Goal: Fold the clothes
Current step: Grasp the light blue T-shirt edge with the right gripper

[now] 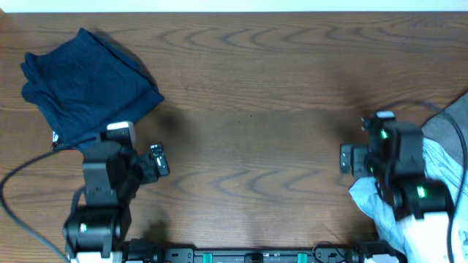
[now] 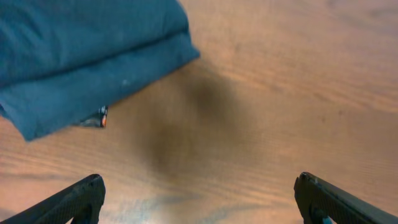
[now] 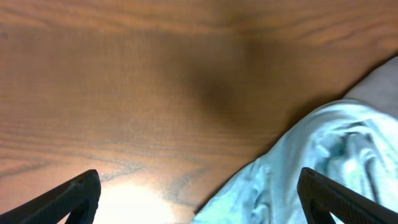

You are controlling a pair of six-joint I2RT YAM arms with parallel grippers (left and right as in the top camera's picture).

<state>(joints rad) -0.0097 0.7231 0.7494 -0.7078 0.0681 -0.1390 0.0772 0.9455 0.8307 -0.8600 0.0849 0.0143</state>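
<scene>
**Two cloths on a brown wood table**

The smooth brown wooden table (image 1: 256,95) fills almost every view. Only a thin white strip (image 1: 234,4) shows past its far edge. A folded dark blue cloth (image 1: 84,84) lies in the far left corner. A crumpled light blue cloth (image 1: 369,201) sits at the right edge, with a grey cloth (image 1: 453,120) beside it. The left gripper (image 2: 199,186) is spread wide over bare wood, holding nothing. The right gripper (image 3: 199,180) is spread wide and empty too.

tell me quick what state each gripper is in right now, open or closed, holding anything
left gripper: open, holding nothing
right gripper: open, holding nothing
</scene>
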